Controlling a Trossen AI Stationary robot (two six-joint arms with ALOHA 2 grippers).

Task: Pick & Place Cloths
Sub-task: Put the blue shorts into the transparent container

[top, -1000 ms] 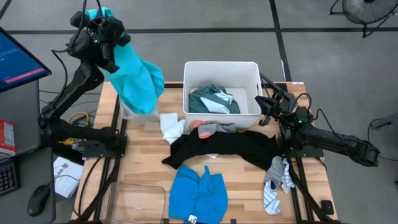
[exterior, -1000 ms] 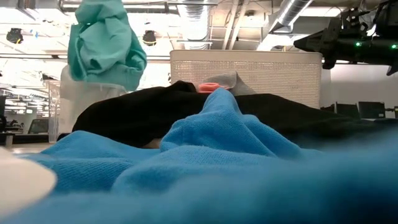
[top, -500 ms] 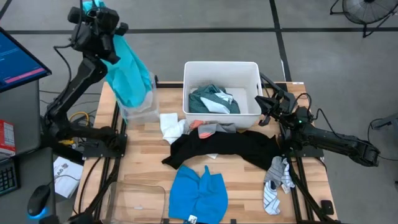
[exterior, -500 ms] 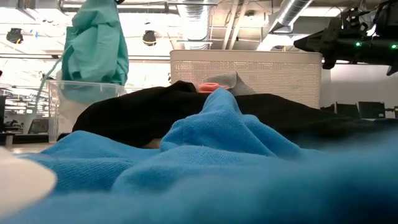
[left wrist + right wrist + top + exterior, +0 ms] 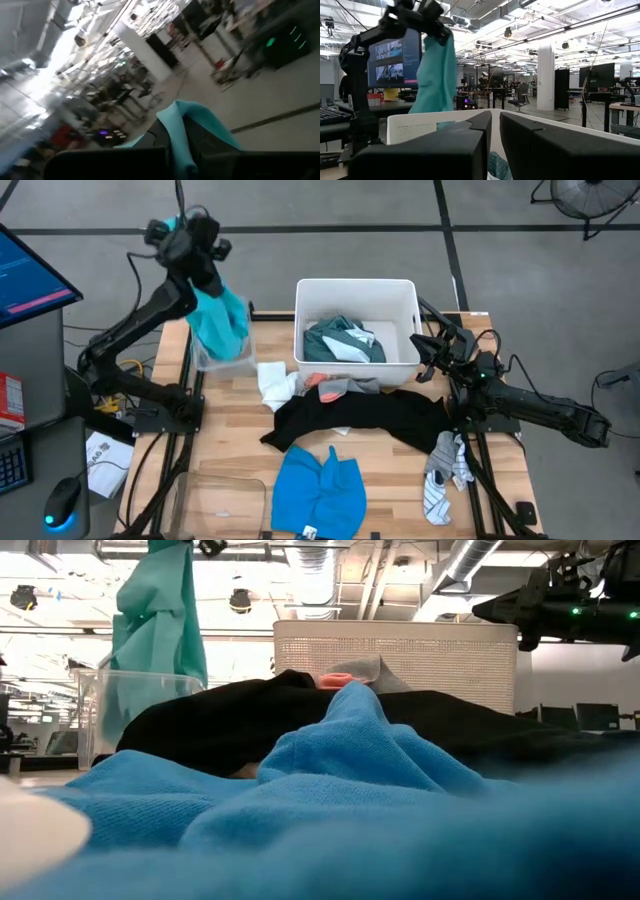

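A teal-green cloth [image 5: 220,320] hangs from my left gripper [image 5: 188,235], which is shut on it high over the table's far left corner. The cloth's lower end [image 5: 140,705] reaches into a clear bin [image 5: 228,358]. A white tub [image 5: 400,295] behind the table's middle holds a teal-green garment [image 5: 340,342]. A black garment [image 5: 360,418], a bright blue cloth [image 5: 318,492], a white cloth [image 5: 274,384] and striped socks [image 5: 440,475] lie on the table. My right gripper [image 5: 422,345] waits shut beside the tub's right wall, holding nothing. My left gripper pinches the teal-green cloth's bunched upper end [image 5: 184,127] between its two fingers, which point about level. The cloth hangs long and slack below them. Its lower end [image 5: 222,340] is inside the clear bin.
A second clear bin [image 5: 222,498] stands at the table's near left corner. A desk with a monitor [image 5: 25,280], a keyboard and a mouse stands left of the table. Bare wood [image 5: 230,420] shows between the two bins.
My left gripper has moved toward the table's right edge and down, over the clear bin, rolling as it went and staying shut. The cloth, bunched wide a second ago, now hangs narrow with its lower end inside the bin.
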